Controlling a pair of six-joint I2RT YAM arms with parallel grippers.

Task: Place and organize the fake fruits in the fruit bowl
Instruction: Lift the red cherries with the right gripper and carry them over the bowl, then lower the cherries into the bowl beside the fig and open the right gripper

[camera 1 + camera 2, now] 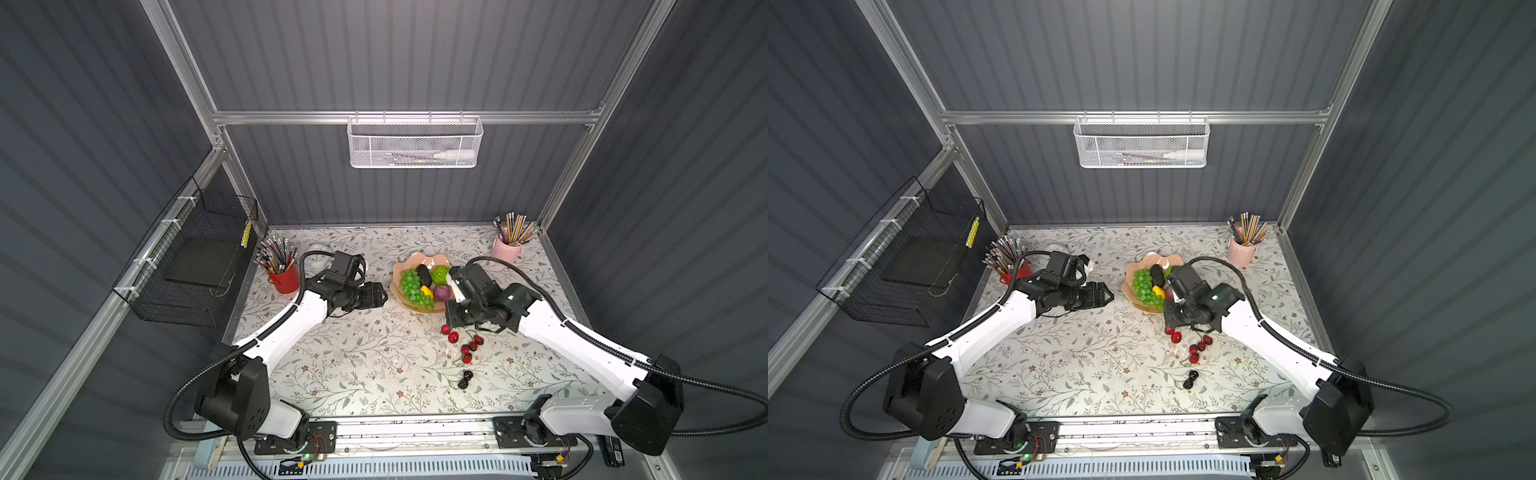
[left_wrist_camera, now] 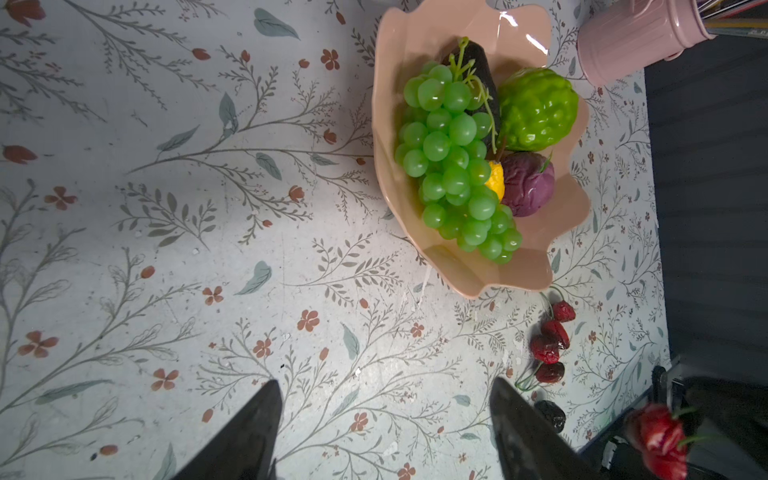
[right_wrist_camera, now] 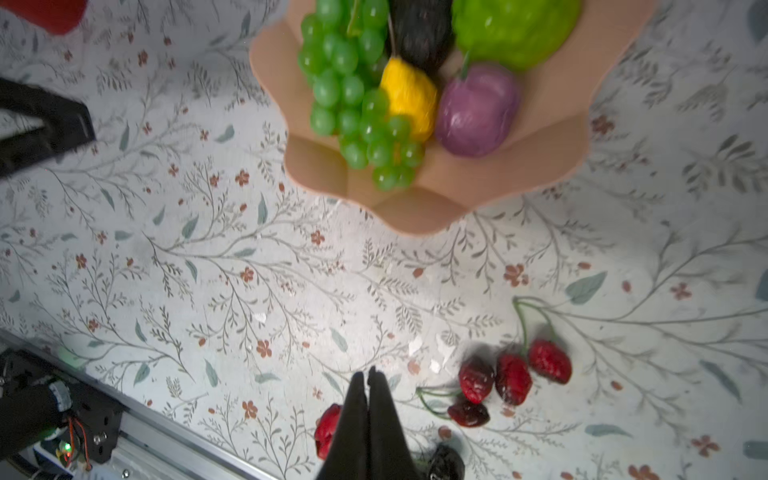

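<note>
The salmon-pink fruit bowl (image 1: 419,310) (image 2: 519,274) stands mid-table and holds a green grape bunch (image 1: 413,286), a black avocado (image 1: 424,272), a bumpy lime-green ball (image 1: 439,275), a purple fruit (image 1: 441,293) and a yellow lemon (image 1: 426,291). My right gripper (image 1: 447,325) (image 3: 368,374) is shut just in front of the bowl. A pair of red cherries (image 1: 450,333) (image 2: 660,436) hangs at its fingers by the stems. More red cherries (image 1: 471,345) and a dark pair (image 1: 464,379) lie on the table. My left gripper (image 1: 384,296) (image 2: 384,386) is open and empty, left of the bowl.
A red pencil cup (image 1: 286,279) stands at the back left and a pink pencil cup (image 1: 506,248) at the back right. A black wire basket (image 1: 195,266) hangs on the left wall, a white mesh basket (image 1: 413,143) on the back rail.
</note>
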